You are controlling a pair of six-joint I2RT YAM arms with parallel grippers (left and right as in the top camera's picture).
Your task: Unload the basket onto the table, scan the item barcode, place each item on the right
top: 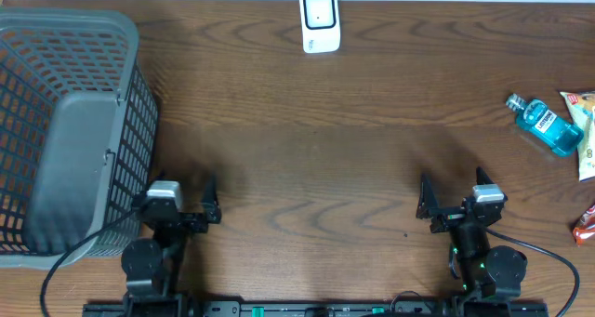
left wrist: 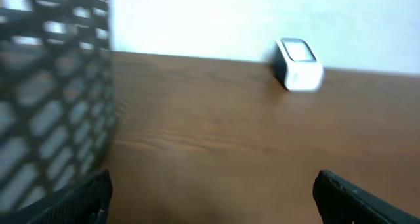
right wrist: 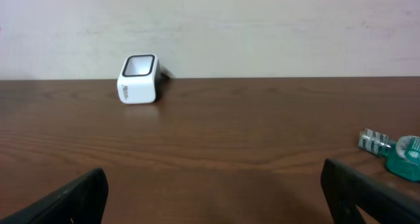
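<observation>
— What's cut off?
— The basket (top: 139, 122) by the overhead's left edge, the packets (top: 586, 122) by its right; the blue bottle (right wrist: 397, 152) in the right wrist view.
— Blurred?
— The left wrist view, throughout.

Overhead looks down; wrists low, sharing scanner (top: 319, 21).

L end effector (top: 182, 194) & R end effector (top: 453, 194) both wide open, arms tucked low.
</observation>
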